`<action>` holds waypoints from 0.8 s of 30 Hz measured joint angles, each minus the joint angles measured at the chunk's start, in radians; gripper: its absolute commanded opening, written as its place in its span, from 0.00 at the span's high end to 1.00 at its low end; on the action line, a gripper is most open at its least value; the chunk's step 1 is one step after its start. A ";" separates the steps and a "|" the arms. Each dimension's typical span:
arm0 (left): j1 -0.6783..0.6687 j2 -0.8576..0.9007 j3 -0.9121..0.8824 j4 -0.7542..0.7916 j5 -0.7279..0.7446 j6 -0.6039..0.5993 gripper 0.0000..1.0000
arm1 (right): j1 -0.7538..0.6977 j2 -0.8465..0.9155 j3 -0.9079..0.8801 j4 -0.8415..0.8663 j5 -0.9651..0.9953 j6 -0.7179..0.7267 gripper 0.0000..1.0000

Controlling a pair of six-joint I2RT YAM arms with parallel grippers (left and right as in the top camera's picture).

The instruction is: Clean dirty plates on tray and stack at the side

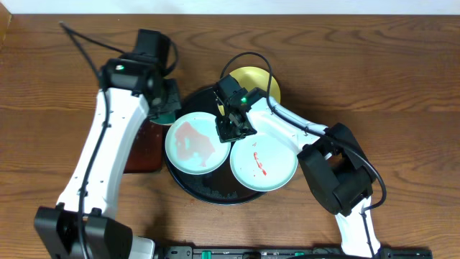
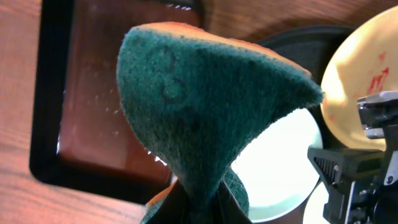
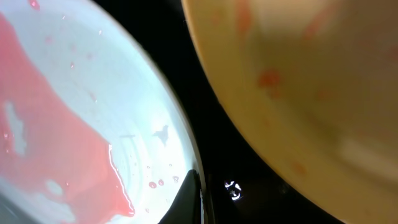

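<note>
Dirty plates on tray; left pincer clenched on green sponge; right pincer at the plate rim, shut.

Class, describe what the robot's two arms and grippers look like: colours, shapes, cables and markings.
The left arm and right arm have white links between bulky black joints, each with a green light and a thin black cable. The left gripper and right gripper are black and blocky.
</note>
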 measured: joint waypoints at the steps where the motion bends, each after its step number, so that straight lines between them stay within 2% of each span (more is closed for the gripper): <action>1: 0.010 -0.001 0.000 -0.006 0.004 0.000 0.93 | 0.000 0.000 0.002 -0.004 -0.003 -0.013 0.99; 6: 0.034 0.011 0.000 -0.010 0.013 0.000 0.93 | 0.000 -0.019 0.005 -0.040 -0.013 -0.053 0.99; 10: 0.034 0.012 0.000 -0.011 0.021 0.000 0.93 | 0.008 -0.106 0.004 -0.091 0.008 -0.074 0.99; 17: 0.034 0.012 0.000 -0.011 0.028 0.000 0.92 | 0.016 -0.272 0.005 -0.153 0.138 -0.076 0.99; 24: 0.034 0.012 0.000 0.006 0.028 0.000 0.92 | 0.060 -0.284 0.005 -0.190 0.360 -0.045 0.99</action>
